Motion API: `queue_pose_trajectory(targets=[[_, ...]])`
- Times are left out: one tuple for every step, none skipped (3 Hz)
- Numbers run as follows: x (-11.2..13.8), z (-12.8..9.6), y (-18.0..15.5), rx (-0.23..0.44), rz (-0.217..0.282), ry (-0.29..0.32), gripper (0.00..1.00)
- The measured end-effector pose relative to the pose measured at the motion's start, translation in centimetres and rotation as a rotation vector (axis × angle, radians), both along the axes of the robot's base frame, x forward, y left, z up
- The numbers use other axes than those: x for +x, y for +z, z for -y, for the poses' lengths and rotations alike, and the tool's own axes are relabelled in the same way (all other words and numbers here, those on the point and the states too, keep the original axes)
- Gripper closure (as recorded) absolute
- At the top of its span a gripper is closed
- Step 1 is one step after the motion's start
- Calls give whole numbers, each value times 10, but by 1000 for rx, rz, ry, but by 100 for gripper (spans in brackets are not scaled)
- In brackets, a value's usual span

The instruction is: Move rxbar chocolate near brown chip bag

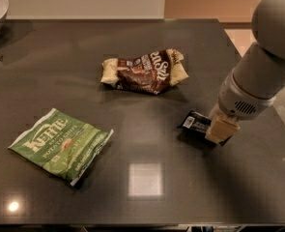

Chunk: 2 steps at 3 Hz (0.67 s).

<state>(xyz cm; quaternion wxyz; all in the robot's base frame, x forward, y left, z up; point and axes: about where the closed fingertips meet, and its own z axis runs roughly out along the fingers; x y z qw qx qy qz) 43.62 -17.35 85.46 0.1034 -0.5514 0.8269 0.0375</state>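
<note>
A dark, glossy table (60,57) is seen before a pale wall, and a bright square of light is reflected in it. The end effector (221,128) is placed at the right end of the chocolate bar (194,121), touching it; it is closed. The brown chip bag (144,71) is laid beyond the end effector to its left, apart from the bar. A green chip bag (60,144) is laid far to its left.

From the brown chip bag (144,71), the Kettle chips bag (60,144) is placed at 8 o'clock, the rxbar chocolate (195,122) at 4 o'clock. The end effector (221,129) is placed at the bar's 3 o'clock.
</note>
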Motion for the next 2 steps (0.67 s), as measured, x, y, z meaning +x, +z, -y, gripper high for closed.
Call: queue_pose_trajectory(targets=[[33, 12, 10, 14, 5, -12, 100], [65, 16, 11, 38, 11, -13, 100]])
